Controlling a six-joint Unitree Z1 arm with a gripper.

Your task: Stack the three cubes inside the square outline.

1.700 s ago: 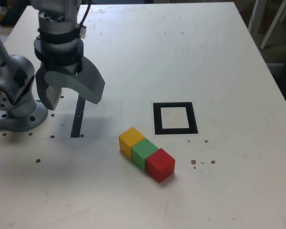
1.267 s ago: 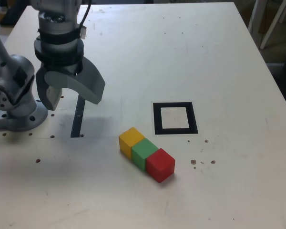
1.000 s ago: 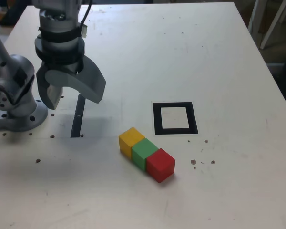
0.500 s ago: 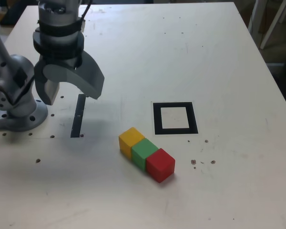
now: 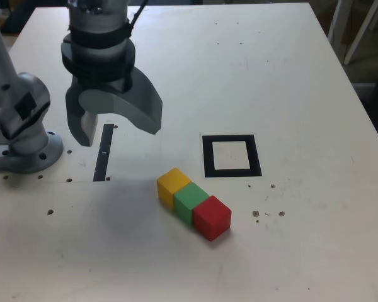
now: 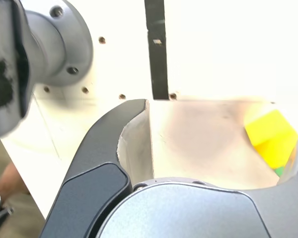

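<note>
Three cubes lie touching in a diagonal row on the pale table: yellow cube (image 5: 172,185), green cube (image 5: 189,201), red cube (image 5: 211,217). The square outline (image 5: 207,156), a thick black frame with a pale centre, lies just beyond them toward the exterior view's right and holds nothing. My gripper (image 5: 116,129) hangs open above the table, to the exterior view's left of the cubes and apart from them, with nothing between its fingers. In the wrist view the yellow cube (image 6: 269,137) and a sliver of the green cube (image 6: 279,171) show past one dark finger (image 6: 107,146).
A narrow black strip (image 5: 102,157) lies on the table under the gripper, also visible as the strip (image 6: 156,49) in the wrist view. The arm's grey base (image 5: 22,148) stands at the exterior view's left edge. White furniture legs (image 5: 359,28) stand past the table's far right corner.
The gripper has moved toward the exterior view's right, closer to the cubes, still open. The cubes and the outline have not moved.
</note>
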